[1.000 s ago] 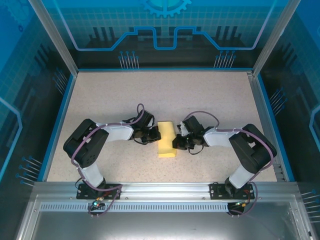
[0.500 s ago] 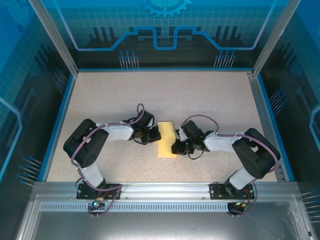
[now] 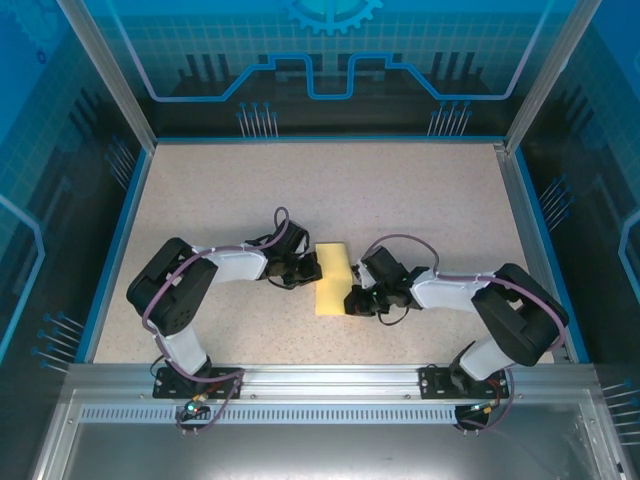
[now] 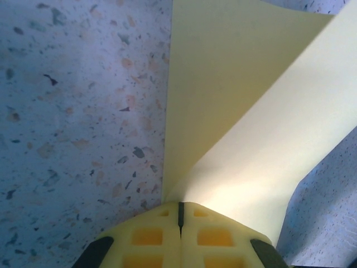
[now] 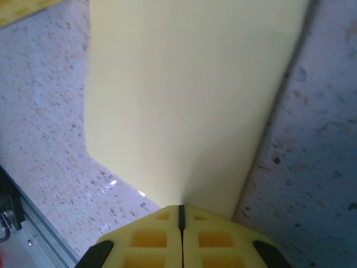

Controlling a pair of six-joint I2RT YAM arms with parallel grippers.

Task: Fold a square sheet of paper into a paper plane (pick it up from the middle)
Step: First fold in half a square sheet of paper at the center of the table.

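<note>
The square sheet of paper (image 3: 333, 275), folded, is pinched at opposite edges by the left gripper (image 3: 312, 268) and right gripper (image 3: 352, 298).

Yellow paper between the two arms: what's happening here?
Both arms are working the square sheet of paper in the middle of the table. The left hand is shut on its left edge. The right hand is shut on its right edge, toward the near end. The sheet is already folded into a narrow rectangle, with its layers parted at the left hand. There is no pointed plane shape yet.
</note>
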